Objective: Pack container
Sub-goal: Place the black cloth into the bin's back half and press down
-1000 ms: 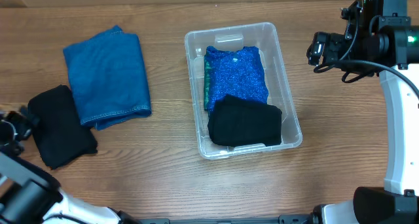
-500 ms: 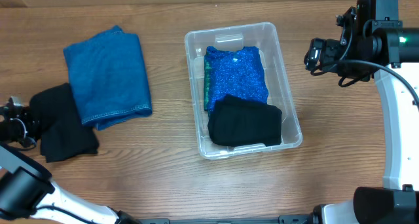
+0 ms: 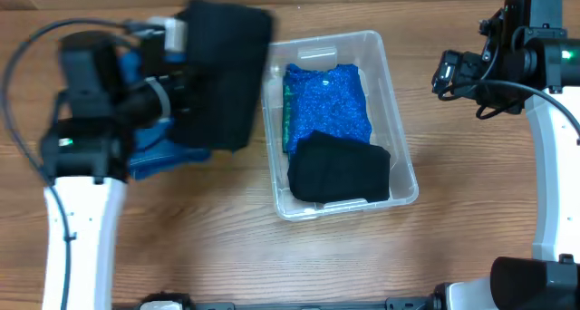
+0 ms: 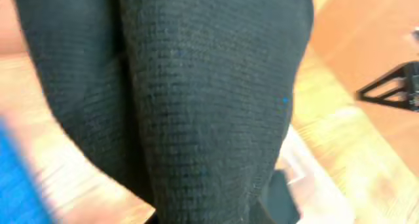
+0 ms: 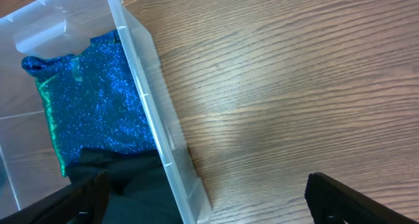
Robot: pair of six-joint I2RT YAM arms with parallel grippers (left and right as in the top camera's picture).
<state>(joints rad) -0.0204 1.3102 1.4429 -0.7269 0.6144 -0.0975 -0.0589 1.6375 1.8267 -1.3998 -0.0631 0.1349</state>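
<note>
A black cloth (image 3: 222, 65) aloft beside the container (image 3: 391, 101)
The left pincer (image 3: 192, 91) grips it (fingers hidden by fabric); the container sits mid-way along the surface (image 3: 453, 237), holding a sparkly blue cloth (image 3: 326, 101); the right pincer (image 5: 206, 185) gapes open.

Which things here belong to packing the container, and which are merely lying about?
Belonging:
clear rectangular plastic container
sparkly blue cloth and folded black cloth inside it
black knitted cloth, held up beside it
blue denim-like cloth, on the table

Merely there:
wooden table
right gripper, open and empty
</note>
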